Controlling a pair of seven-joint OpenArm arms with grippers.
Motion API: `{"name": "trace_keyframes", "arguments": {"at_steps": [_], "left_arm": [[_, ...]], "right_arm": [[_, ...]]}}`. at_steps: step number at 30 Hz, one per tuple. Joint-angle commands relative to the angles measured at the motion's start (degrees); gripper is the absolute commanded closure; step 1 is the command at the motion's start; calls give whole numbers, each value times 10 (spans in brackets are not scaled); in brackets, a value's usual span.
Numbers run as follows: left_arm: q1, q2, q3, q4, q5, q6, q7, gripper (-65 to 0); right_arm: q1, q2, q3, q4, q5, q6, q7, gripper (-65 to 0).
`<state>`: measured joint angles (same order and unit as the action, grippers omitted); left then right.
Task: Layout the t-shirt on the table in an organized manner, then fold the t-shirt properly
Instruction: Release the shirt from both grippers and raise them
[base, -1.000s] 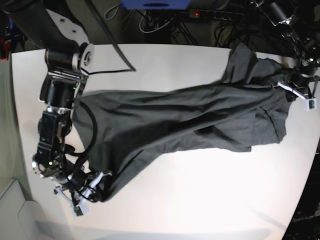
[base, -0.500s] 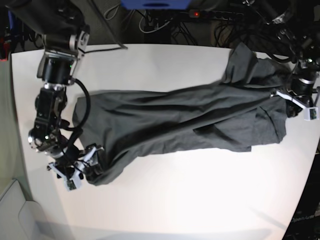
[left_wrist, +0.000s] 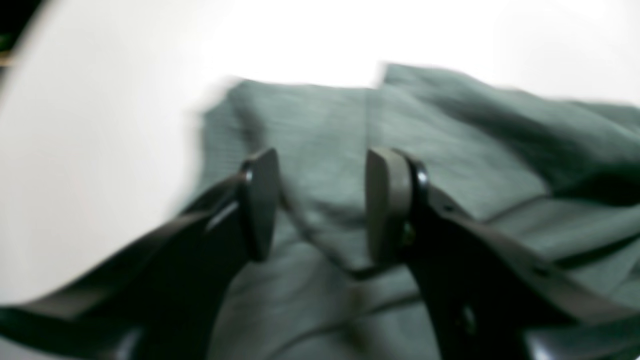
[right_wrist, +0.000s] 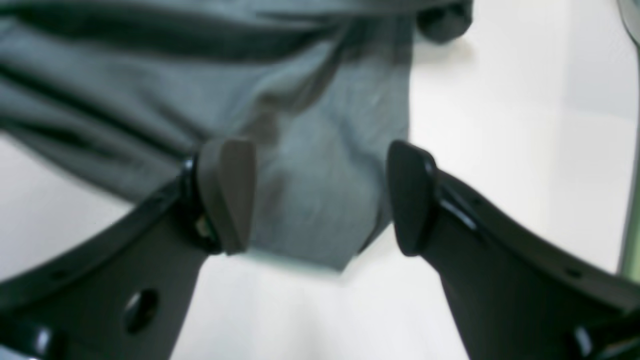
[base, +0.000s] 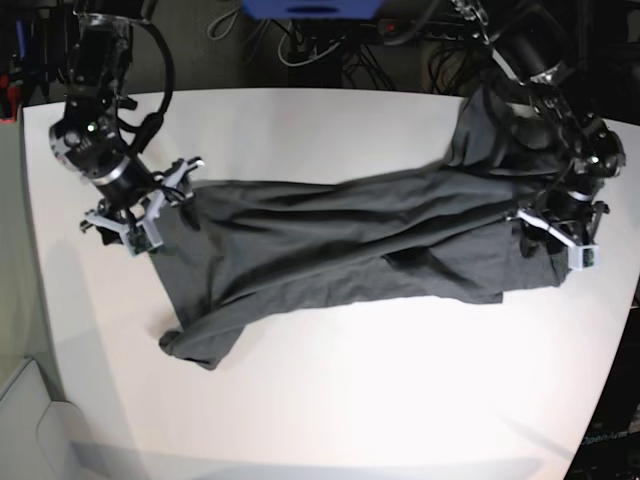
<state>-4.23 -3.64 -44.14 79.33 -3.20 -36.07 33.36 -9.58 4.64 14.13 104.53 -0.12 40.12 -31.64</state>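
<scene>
T-shirt (base: 330, 250) between parted, empty grippers (right_wrist: 320, 195)

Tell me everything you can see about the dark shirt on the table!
The t-shirt is dark charcoal-grey soft cloth, full of long wrinkles. It lies stretched out in a long slanting band across the white table, not yet folded. One end is bunched and partly doubled over by the left tool; the other end trails to a crumpled corner near the front. Both tools, including the right tool, stand open over it, neither gripping it.
</scene>
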Motion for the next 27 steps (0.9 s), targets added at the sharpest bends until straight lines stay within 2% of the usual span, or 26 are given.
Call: {"name": "trace_keyframes", "arguments": {"at_steps": [1,6,13,19,27], "left_arm": [[-14,-12,0,-3,-7,2,-15,-272],[-26,-9,-2,-33,-7,3,-16,-271],[-23,-8,-3,-38,-8,3,-17,-271],[-22,4,-73,-38,-7,3,-16,-272],[-26,5,-75,-39,-7,3,-14,-272]], "right_arm": [[-7,5,2,22,8,-1,15,-418],[-52,7,2,59,8,-1,15,-418],[-65,5,2,66,8,-1,15,-418],[-65,4,2,66,8,-1,13,-418],[-65,3,2,65,8,-1,11,-418]]}}
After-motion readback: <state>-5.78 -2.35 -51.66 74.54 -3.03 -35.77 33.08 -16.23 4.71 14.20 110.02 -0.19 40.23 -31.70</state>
